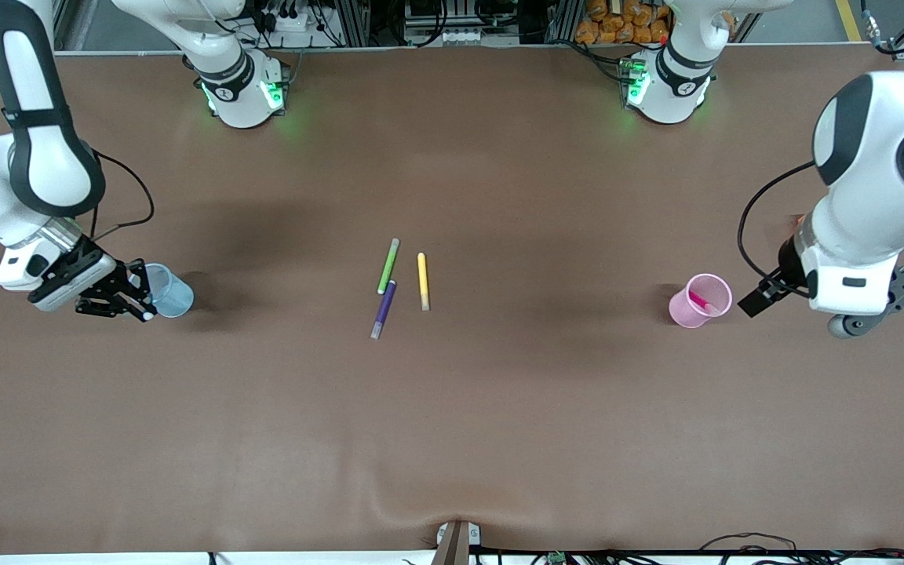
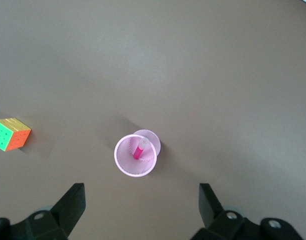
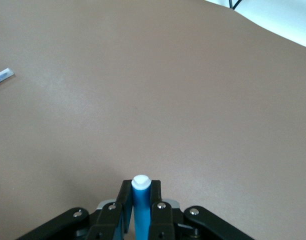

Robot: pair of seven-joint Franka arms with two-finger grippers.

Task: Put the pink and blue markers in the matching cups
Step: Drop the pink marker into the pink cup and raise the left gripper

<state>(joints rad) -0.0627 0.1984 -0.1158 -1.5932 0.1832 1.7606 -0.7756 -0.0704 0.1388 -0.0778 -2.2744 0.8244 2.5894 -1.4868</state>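
Observation:
The pale blue cup [image 1: 172, 292] stands on the table at the right arm's end. My right gripper [image 1: 136, 302] hangs right beside it and is shut on the blue marker [image 3: 141, 205], whose white end sticks out between the fingers [image 3: 125, 192]. The pale pink cup [image 1: 686, 311] stands at the left arm's end with the pink marker [image 1: 699, 300] leaning inside it. In the left wrist view the cup [image 2: 123, 161] and the marker [image 2: 138, 150] lie ahead of my left gripper [image 2: 141, 195]. My left gripper [image 1: 758, 298] is open, empty and high above the table.
A green pen [image 1: 388, 265], a yellow pen [image 1: 423, 280] and a darker purple pen [image 1: 383, 308] lie together mid-table. The purple pen's cap end shows in the right wrist view [image 3: 2, 76]. A colour cube [image 2: 11, 134] sits near the pink cup.

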